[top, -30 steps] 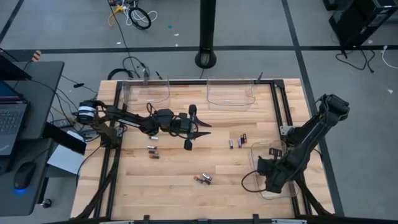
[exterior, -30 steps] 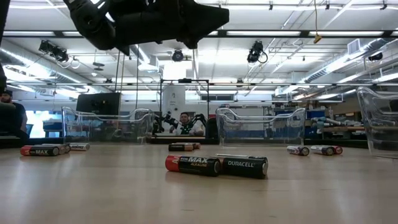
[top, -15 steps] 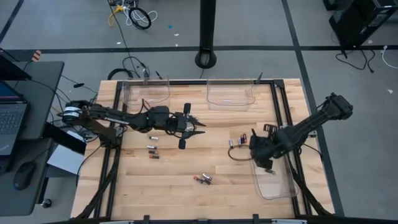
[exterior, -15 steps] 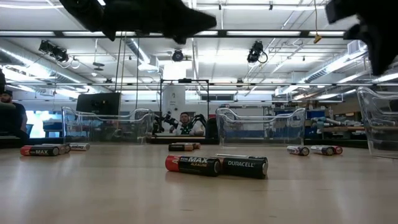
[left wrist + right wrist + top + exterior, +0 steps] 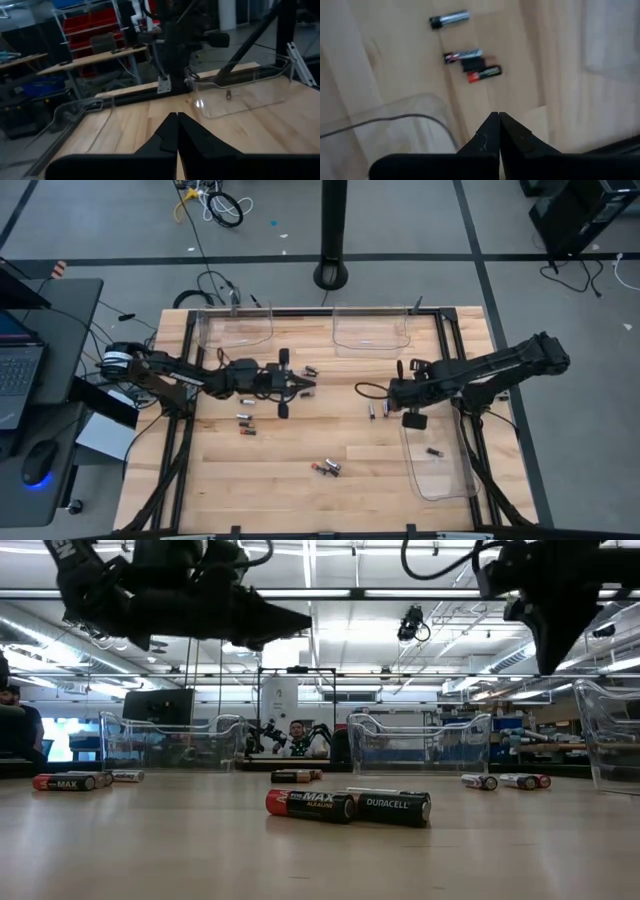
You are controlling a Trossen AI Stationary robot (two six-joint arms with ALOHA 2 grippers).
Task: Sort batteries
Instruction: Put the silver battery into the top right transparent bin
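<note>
Several small batteries lie on their sides on the wooden table: a group at the left (image 5: 244, 418), three near the front (image 5: 326, 468) (image 5: 347, 806), a few at the right middle (image 5: 380, 409) (image 5: 470, 62), and a few around my left gripper's tip. One battery (image 5: 432, 451) lies in the clear tray (image 5: 455, 480) at the right. My left gripper (image 5: 308, 385) (image 5: 177, 119) is shut, level and above the table, and holds nothing. My right gripper (image 5: 398, 394) (image 5: 498, 118) is shut, points down above the right-middle batteries, and holds nothing.
Two more clear trays stand at the far edge, one at the left (image 5: 236, 330) and one in the middle (image 5: 371, 331). A dark frame (image 5: 448, 345) runs around the table. Bare wood lies between the battery groups. A person (image 5: 296, 736) sits far behind the table.
My left gripper has shut and drawn back toward the table's left edge, sinking a little. My right gripper has risen from the right tray and swung toward the far edge and the left, to above the right-middle batteries. A battery now shows in that tray.
</note>
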